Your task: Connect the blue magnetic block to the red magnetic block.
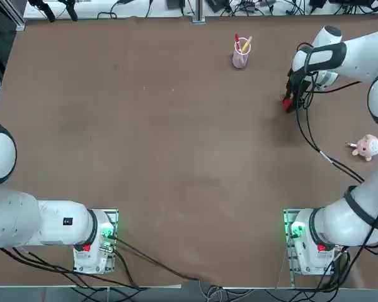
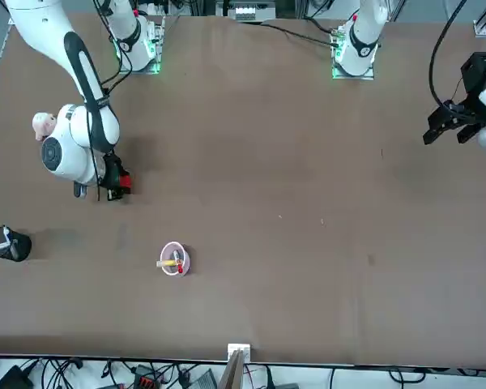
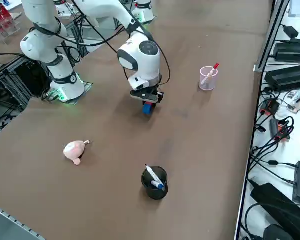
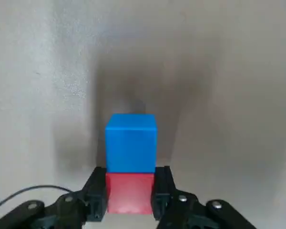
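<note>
Brown worktop (image 3: pixel 110 195) spreads wide around the working arm, with the pink plush toy (image 3: pixel 76 151), the black pen cup (image 3: pixel 161 194) and the pale pink cup (image 3: pixel 207 85) standing well apart from the blocks. The right gripper (image 4: pixel 130 183) grasps the red magnetic block (image 4: pixel 129 195) between its two fingers, one on each side. The blue magnetic block (image 4: pixel 131 148) sits against the red one, to the side of the fingers, and it has no finger on it; the pair seems to hang above the worktop.

So the joining looks already done, in my judgement, but it can still be spoiled. If the arm goes down too quickly, the blue block may hit the surface and turn or slide off, because probably only the magnet carries it. If the fingers open too high, both may drop and separate, or one may stick to a finger.

The blue block sits sideways from the red one, level with it, as the right side view shows. Each block is about a cube, so it has no clear long axis alone; the long axis of the pair runs across the fingers, roughly level.
</note>
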Motion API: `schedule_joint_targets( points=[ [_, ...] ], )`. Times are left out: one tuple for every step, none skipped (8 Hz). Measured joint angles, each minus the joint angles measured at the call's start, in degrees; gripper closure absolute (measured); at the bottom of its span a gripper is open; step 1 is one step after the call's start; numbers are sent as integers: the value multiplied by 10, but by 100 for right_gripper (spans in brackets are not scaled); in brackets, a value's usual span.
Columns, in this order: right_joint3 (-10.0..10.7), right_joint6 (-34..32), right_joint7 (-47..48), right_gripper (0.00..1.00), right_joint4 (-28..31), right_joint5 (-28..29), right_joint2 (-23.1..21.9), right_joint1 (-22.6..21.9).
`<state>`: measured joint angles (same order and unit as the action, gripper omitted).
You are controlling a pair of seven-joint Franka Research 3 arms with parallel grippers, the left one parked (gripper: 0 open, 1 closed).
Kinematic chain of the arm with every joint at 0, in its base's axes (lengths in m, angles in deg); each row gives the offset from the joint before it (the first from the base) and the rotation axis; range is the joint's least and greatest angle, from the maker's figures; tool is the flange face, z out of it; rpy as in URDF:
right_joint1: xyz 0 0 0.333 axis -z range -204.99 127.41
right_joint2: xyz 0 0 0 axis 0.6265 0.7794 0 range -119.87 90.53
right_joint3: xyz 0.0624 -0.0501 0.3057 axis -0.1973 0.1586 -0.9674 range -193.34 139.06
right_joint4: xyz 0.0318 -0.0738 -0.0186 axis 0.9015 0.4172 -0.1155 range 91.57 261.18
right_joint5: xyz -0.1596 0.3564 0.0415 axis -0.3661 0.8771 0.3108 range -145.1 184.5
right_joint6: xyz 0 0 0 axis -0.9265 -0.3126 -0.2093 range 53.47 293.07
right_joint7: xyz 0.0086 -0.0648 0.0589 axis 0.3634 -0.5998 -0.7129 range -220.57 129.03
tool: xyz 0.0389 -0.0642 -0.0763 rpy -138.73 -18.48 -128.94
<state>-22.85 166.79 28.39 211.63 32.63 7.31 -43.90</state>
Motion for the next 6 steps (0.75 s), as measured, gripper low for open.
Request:
schedule_joint_targets(
  points=[
    [0, 1, 0, 53, 0, 0, 0, 0],
    [0, 1, 0, 52, 0, 1, 0, 1],
    [0, 1, 1, 40, 0, 2, 0, 1],
    [0, 1, 1, 22, -1, 2, -3, 1],
    [0, 1, -1, 5, -4, 2, -10, 1],
    [-1, -6, -5, 0, -12, 2, -24, 1]
  ],
)
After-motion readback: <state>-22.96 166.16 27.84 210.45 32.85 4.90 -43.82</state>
